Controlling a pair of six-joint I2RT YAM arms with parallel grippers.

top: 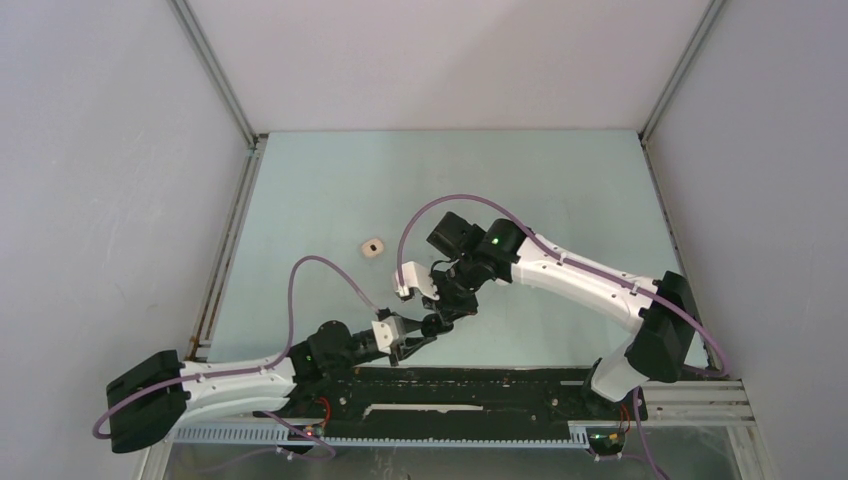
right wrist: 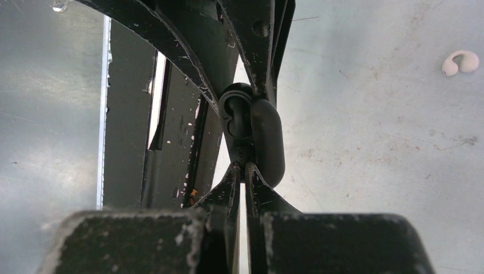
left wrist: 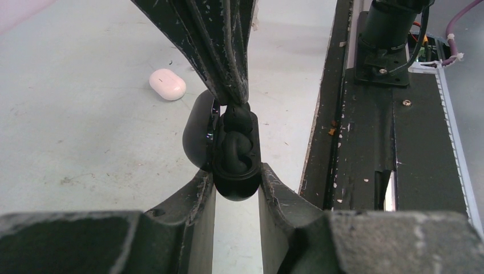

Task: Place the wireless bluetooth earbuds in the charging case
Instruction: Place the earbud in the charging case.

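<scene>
Left gripper (left wrist: pixel 237 174): my two fingers (left wrist: pixel 200 197) clamp the black charging case (left wrist: pixel 235 191) from either side by its lower shell, jaws partly apart with the case filling the gap. The case is lifted off the table (top: pixel 520 190), low over its near edge, with its hinged lid (left wrist: pixel 194 131) swung open to the left in the left wrist view. Two black earbuds (left wrist: pixel 234 151) sit inside the open shell, one above the other, as dark looped shapes. Right gripper (right wrist: pixel 244 168): jaws pressed together with no gap showing. In the left wrist view it comes down from above, its tips (left wrist: pixel 235 98) touching the upper bud at the top of the case. I cannot tell whether anything is pinched between them. From overhead, both grippers (top: pixel 410 343) (top: pixel 447 308) meet near the middle of the table's near side, just beyond the black base strip (top: pixel 480 385). A single pale earbud (top: pixel 373 247) lies on the table, well apart, farther back and to the left. It shows C-shaped in the right wrist view (right wrist: pixel 460 61); the smooth rounded lump in the left wrist view (left wrist: pixel 167 84) is another thing. The right arm's base post (left wrist: pixel 383 51) stands on the black strip at the upper right of the left wrist view.
</scene>
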